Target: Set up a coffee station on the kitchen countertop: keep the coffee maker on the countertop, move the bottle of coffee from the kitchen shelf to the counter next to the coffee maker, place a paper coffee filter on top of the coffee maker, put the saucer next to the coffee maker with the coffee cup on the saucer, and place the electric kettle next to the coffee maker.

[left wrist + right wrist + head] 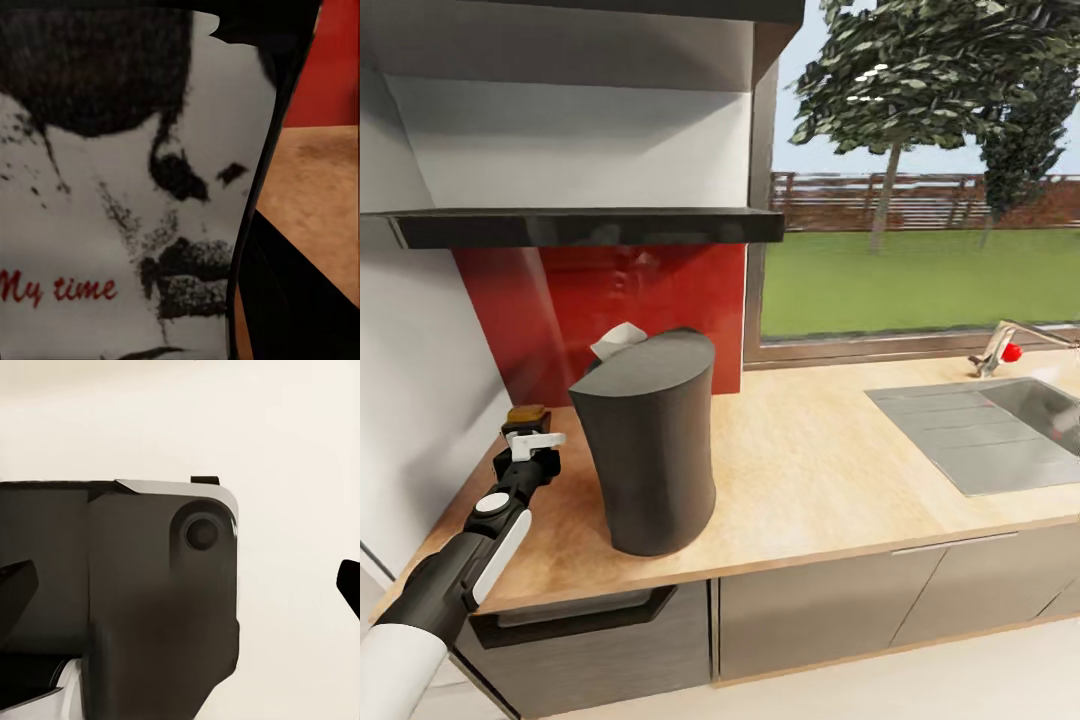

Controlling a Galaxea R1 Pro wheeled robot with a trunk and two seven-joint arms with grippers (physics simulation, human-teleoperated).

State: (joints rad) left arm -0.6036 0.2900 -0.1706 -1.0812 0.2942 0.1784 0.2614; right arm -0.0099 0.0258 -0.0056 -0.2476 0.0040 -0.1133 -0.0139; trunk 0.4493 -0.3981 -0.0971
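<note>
Now my left gripper [528, 432] pinches the bottle of coffee [526, 414] at 9 o'clock of the coffee maker [650, 440], low over the counter [810, 450]. Next: set it down, spread the fingers. Right fingers: cannot tell.

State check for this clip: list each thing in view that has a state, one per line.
coffee maker: upright on the countertop, a white paper coffee filter showing at its top rear.
bottle of coffee: held in the left gripper, brown cap on, just left of the coffee maker.
left gripper: shut on the bottle.
sink: dry, faucet not running.
right gripper: cannot tell.
</note>
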